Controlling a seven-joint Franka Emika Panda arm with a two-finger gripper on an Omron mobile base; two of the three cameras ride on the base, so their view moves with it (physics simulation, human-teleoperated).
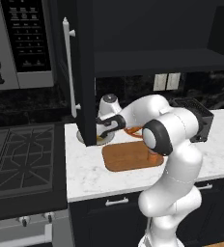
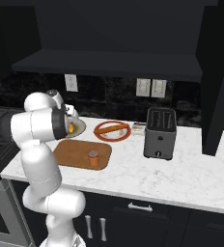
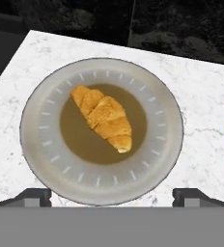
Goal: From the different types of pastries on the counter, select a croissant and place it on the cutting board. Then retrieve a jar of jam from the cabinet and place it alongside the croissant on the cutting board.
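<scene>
Gripper (image 3: 112,195) hangs over the grey plate (image 3: 167,144) with fingers spread wide, nothing between them. The tips sit at the near rim of the plate, one on each side. Croissant (image 3: 103,117) lies in the brown centre of that plate, on the counter (image 3: 201,96) near its end by the stove (image 1: 22,159).

Croissant long axis runs diagonal in the hand view, from upper left to lower right; the lower-right tip is paler and narrower, the upper-left end broader. The finger line runs across the picture, so it is neither along nor square to the pastry.

Risks, as judged from here:
- Gripper sits off-centre, towards the plate's near rim. Dropping straight down could land the tips on the rim and tip or shove the plate.
- With the axis diagonal to the fingers, closing could catch only a tapered end and the croissant would rotate or slip out. Turning the wrist to close across the thick middle looks safer.
- The plate is near the counter's end, so a sideways push could slide it towards the edge.
- The open cabinet door (image 1: 87,72) hangs close by the arm in the left base view, so a wide swing might clip it.

The board (image 2: 75,153) already carries the jar (image 2: 93,158); the croissant needs a free spot beside it, and a careless drop could knock the jar.
</scene>
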